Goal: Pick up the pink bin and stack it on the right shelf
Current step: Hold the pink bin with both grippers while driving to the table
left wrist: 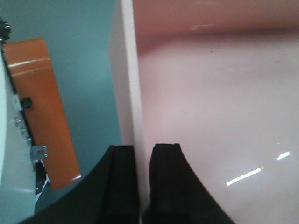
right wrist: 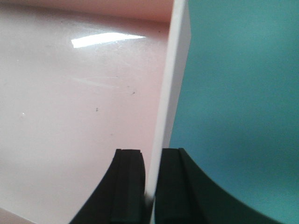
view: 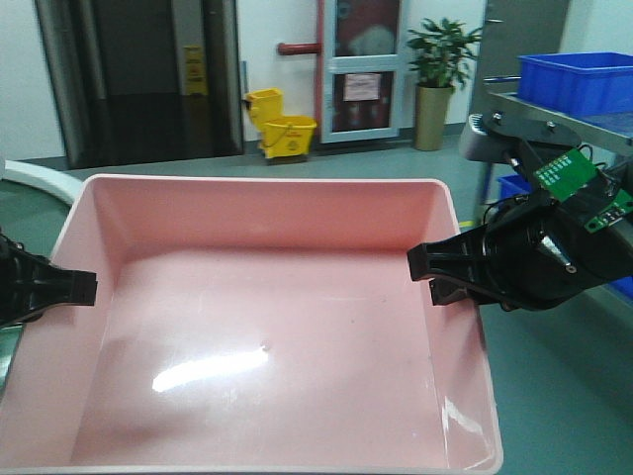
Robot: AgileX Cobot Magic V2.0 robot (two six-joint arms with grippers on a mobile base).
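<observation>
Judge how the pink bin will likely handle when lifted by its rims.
Probably light: the pink bin is empty and thin-walled. It may flex, being wide and pinched only at two rim points by the left gripper and right gripper. Its glossy plastic looks slippery, so the jaws could slide.

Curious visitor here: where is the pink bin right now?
Front view: the pink bin fills the foreground, its side walls clamped by the left end effector and right end effector.

The pink bin (view: 267,297) was a wide, shallow, pale-pink tray with smooth sloped walls, empty and glossy inside. It was held upright and level, the left tool (left wrist: 142,150) pinching its left wall and the right tool (right wrist: 152,154) its right wall. The grey steel shelf (view: 593,129) stood near its right side.
</observation>
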